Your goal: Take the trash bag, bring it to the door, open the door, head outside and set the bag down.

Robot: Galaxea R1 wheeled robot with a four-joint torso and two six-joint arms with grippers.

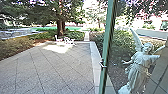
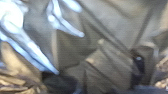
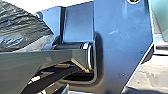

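So, the trash bag first: it's right beside my body, black crinkly plastic close to my dark plate in the right wrist view. The left wrist view has dark, creased film up close too, which I'd take for the same bag. Can't tell you if my left gripper or my right gripper is wide, narrow or clamped on anything, sorry. My guess is the bag is being carried, but I can't confirm the grip.

Further out, the door shows as an upright green edge with a metal handle, and to the left of it there's what looks like a clear way onto the paving. Winged statue off to the right of that edge, white chairs way out near the tree trunk.

So IMO pickup and door opening are done, and the step in hand is getting outside. Next move: roll ahead slowly, favouring the left so neither my arms nor the bag catch on that edge or its handle. Then lower the bag gently on open paving before letting go. Main worry is thin plastic snagging or tearing.
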